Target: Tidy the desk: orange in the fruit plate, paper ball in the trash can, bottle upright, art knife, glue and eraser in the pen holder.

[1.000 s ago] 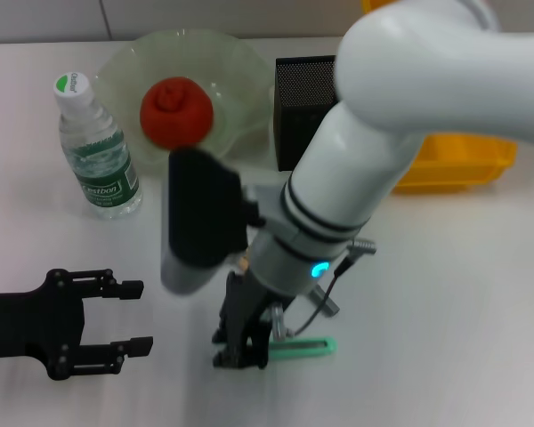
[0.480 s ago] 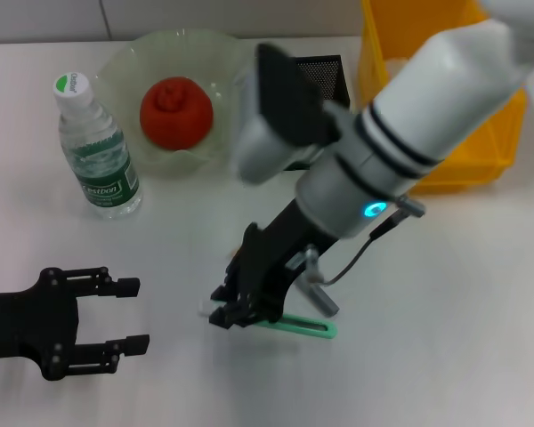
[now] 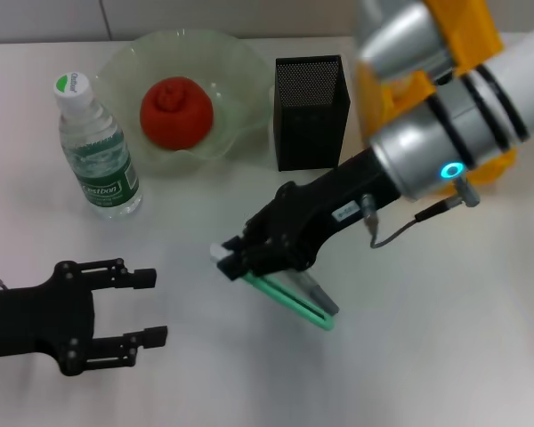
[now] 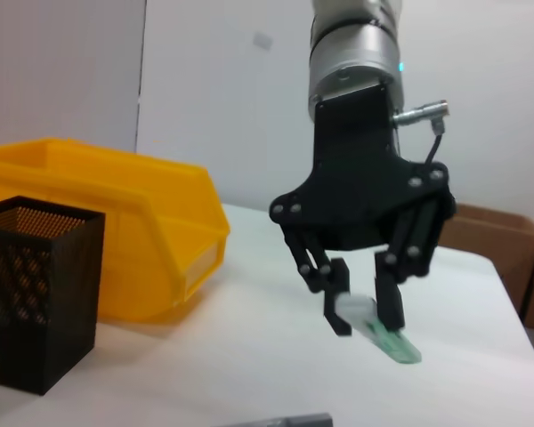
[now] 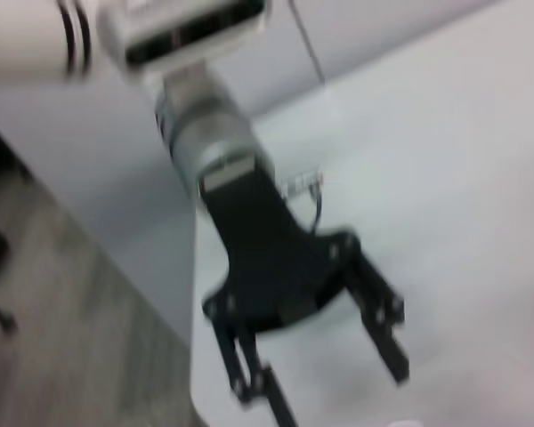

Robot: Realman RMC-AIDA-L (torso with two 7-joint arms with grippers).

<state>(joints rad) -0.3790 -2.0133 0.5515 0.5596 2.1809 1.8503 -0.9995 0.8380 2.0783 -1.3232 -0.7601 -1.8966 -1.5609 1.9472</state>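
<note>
**Right gripper holds the green art knife above the surface**

One art knife point(image 3: 289, 301) is pinched at its white end in the right gripper point(image 3: 234, 260), whose jaws are clenched on it; the green body slants away toward 4 o'clock from the jaws. In the left wrist view the knife point(image 4: 384, 335) hangs clear of the white surface point(image 3: 445, 338).

One left gripper point(image 3: 147, 307) sits at 8 o'clock in the head view, jaws released and holding nothing, low over the surface.

One black mesh pen holder point(image 3: 311, 111) stands upright at 12 o'clock. At 11 o'clock from the knife, one pale green fruit plate point(image 3: 125, 67) holds one red-orange fruit point(image 3: 176, 111). One water bottle point(image 3: 93, 151) stands upright at 10 o'clock, just beside the plate. One yellow bin point(image 3: 463, 36) lies at 2 o'clock, partly behind the right arm.
</note>
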